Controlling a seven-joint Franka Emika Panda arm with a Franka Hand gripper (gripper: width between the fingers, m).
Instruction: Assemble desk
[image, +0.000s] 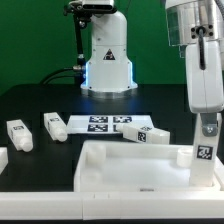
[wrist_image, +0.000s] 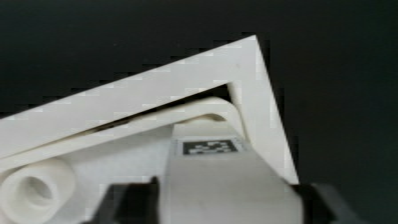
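- Gripper (image: 206, 128): pinching leg (image: 205, 152), held upright at desk panel (image: 120, 165) corner, 4 o'clock in exterior view; presumably for seating in its socket.
- Desk panel: flat at 6 o'clock, rim upward, corners reachable.
- Spare legs (image: 53, 125): lying at 9 o'clock, within reach.

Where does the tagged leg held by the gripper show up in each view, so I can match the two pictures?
Exterior view: the leg stands upright near the exterior view's right edge, at the desk panel's right end.
Wrist view: the leg is held in the gripper, in front of the desk panel's corner.
Shared landmark: the leg itself.
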